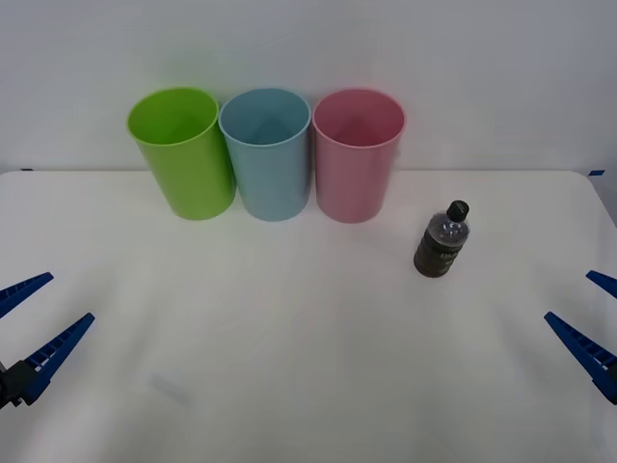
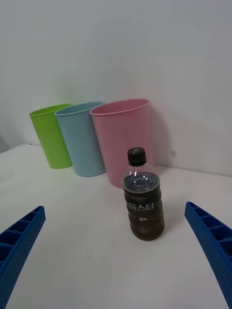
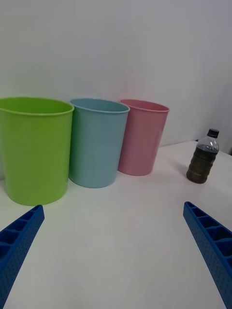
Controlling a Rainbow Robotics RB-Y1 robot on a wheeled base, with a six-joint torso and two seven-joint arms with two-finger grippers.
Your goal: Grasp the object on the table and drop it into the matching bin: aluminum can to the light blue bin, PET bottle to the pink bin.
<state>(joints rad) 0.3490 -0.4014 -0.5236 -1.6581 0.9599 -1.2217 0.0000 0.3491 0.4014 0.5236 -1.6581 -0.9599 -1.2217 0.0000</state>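
Observation:
A small PET bottle [image 1: 442, 240] [image 2: 142, 202] [image 3: 203, 158] with dark brown liquid, a black cap and a dark label stands upright on the white table [image 1: 308, 367], to the right of the pink bin [image 1: 357, 154] [image 2: 125, 140] [image 3: 142, 136]. The light blue bin [image 1: 267, 151] [image 2: 83, 137] [image 3: 96, 141] stands left of the pink one. My right gripper [image 1: 588, 323] [image 2: 116, 256] is open at the table's right edge, facing the bottle from a distance. At the left edge my left gripper [image 1: 34, 323] [image 3: 113, 251] is open too, holding nothing.
A lime green bin [image 1: 181, 150] [image 2: 50, 134] [image 3: 33, 148] stands at the left end of the row, touching the light blue one. All three bins sit at the back of the table against a white wall. Bare tabletop lies between the grippers.

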